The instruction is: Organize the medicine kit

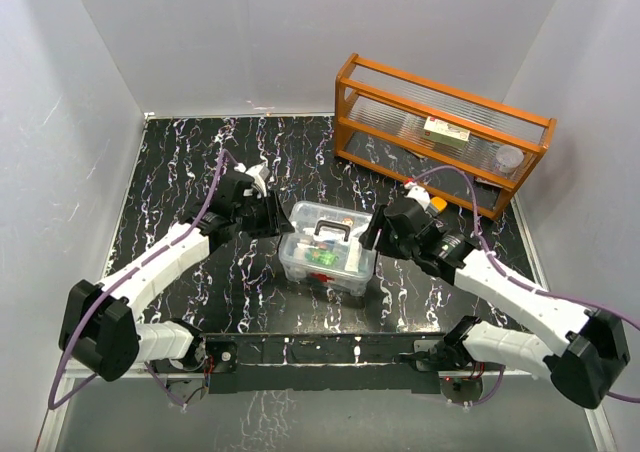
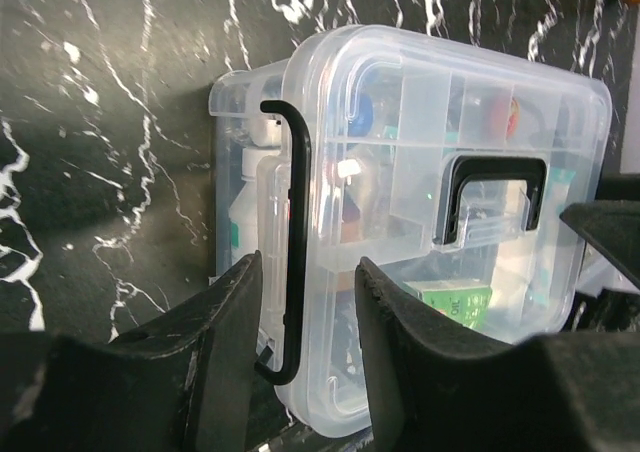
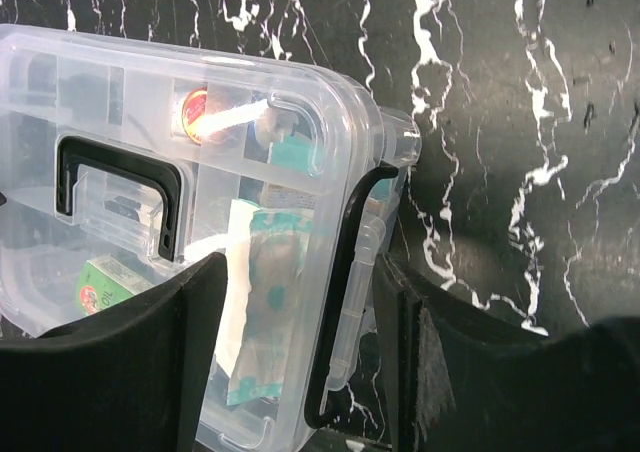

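The medicine kit (image 1: 322,254) is a clear plastic box with its lid on and a dark handle (image 1: 329,230), standing mid-table with packets and bottles inside. My left gripper (image 1: 281,218) is open at the kit's left end; in the left wrist view (image 2: 308,322) its fingers straddle the black wire latch (image 2: 298,242) and the lid edge. My right gripper (image 1: 374,234) is open at the kit's right end; in the right wrist view (image 3: 305,342) its fingers straddle the other black latch (image 3: 345,272). Neither latch is touched by a finger.
An orange wooden rack (image 1: 380,72) stands at the back right, holding a small box (image 1: 446,132) and a white round container (image 1: 510,158). A small yellow-topped item (image 1: 438,202) lies before the rack, behind my right wrist. White walls enclose the black marbled table (image 1: 180,162).
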